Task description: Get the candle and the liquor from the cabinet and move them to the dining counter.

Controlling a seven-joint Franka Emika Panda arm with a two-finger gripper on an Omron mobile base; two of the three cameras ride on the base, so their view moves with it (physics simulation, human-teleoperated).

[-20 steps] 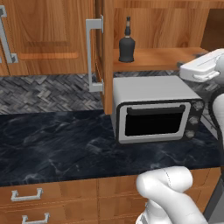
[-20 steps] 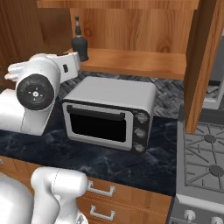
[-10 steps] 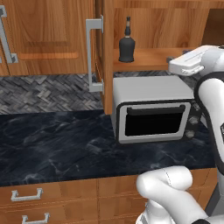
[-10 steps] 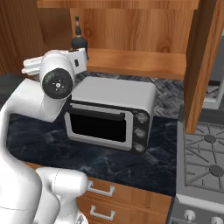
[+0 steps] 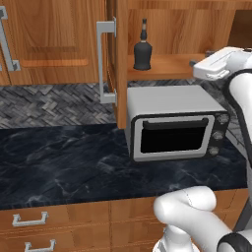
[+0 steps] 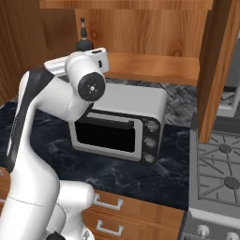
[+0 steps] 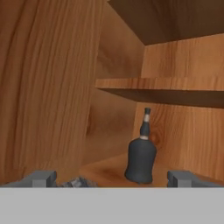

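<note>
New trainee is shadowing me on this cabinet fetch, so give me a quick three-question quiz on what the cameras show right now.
1. True or false: the liquor stands upright on the lower shelf of the cabinet.
2. What appliance sits on the counter below that shelf? A) kettle B) toaster oven C) blender
3. Fill in: the pincer is ____ and holds nothing, with the bottle ahead between its fingertips in the hand view.

Key: 1 true. 2 B, the toaster oven. 3 open.
</note>
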